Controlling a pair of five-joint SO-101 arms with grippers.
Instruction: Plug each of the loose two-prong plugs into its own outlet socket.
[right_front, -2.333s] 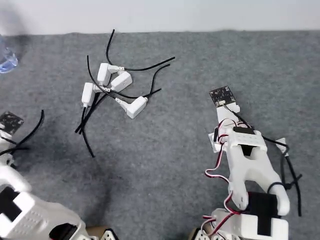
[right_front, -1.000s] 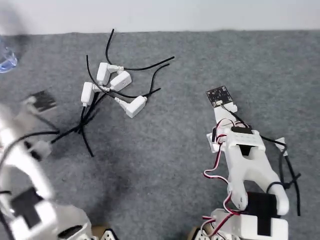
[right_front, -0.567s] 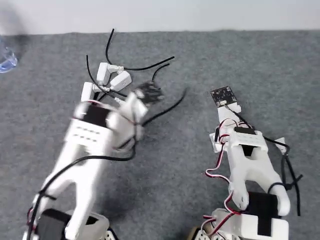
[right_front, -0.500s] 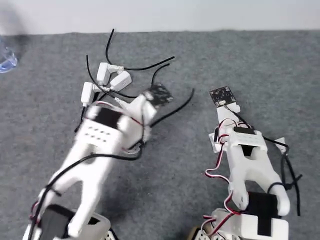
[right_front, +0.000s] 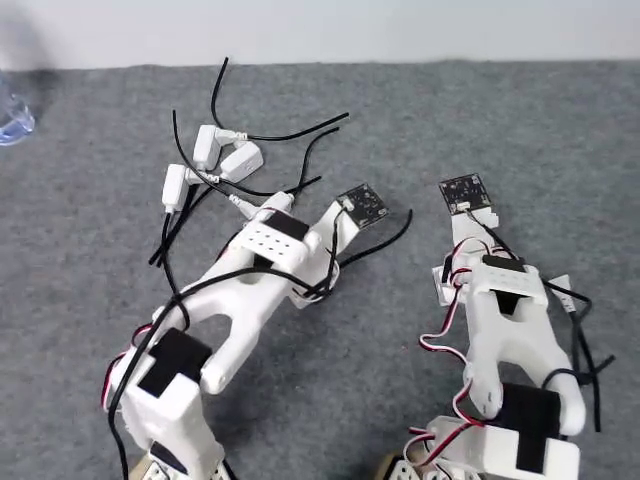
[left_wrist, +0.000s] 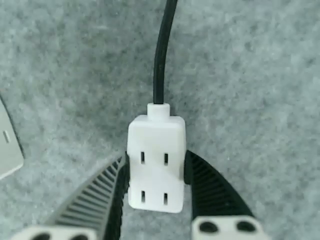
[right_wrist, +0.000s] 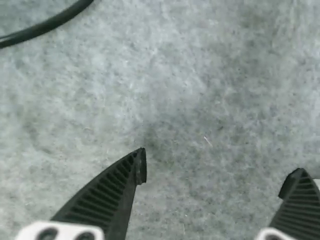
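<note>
Swinging in from the table's left edge, the left arm (right_front: 262, 262) now stretches across the grey mat (right_front: 400, 120) to the near end of the cable tangle, while the right arm (right_front: 505, 310) has shifted only slightly to the right.

The left gripper (left_wrist: 156, 161) is clamped on a white outlet socket (left_wrist: 156, 142). One ribbed black finger (left_wrist: 112, 187) presses each long side of the block, whose two pairs of slots face the wrist camera. A black cord (left_wrist: 162, 50) runs straight out of the socket's far end, over the mat.

In the high view, the other white outlet sockets lie just beyond the left arm, their black leads crossing one another.

The right gripper (right_wrist: 220, 167) hangs over bare mat with its jaws wide apart and nothing between them. A black lead (right_wrist: 45, 22) crosses one corner of the right wrist view.
</note>
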